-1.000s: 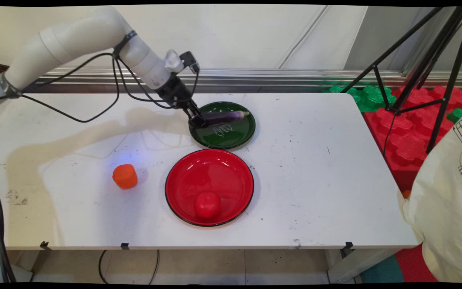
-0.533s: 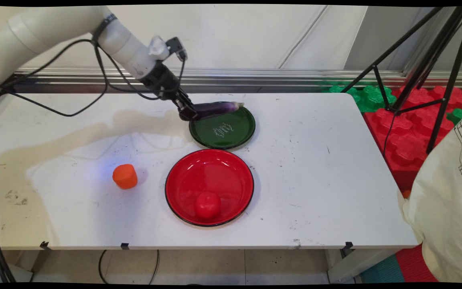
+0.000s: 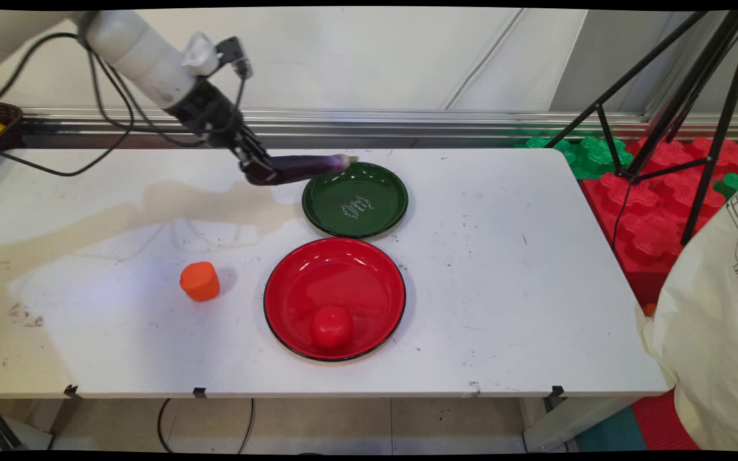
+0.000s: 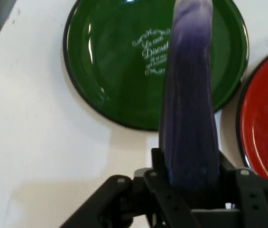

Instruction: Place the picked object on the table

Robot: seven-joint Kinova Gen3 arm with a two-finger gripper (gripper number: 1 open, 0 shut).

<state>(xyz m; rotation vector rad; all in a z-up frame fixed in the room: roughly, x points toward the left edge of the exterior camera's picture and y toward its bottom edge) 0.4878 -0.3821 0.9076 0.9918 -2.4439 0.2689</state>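
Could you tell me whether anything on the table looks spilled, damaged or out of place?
Nothing stands out. The gripper holds an aubergine in the air beside the green plate, a tomato sits in the red plate.

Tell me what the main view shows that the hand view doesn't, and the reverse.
Main view only: the orange block on the table, the red tomato in the red plate, and that the eggplant is lifted clear of the green plate, off its left rim.
Hand view only: the white lettering on the green plate close enough to read.
Both: the gripper shut on the eggplant, plus both plates.
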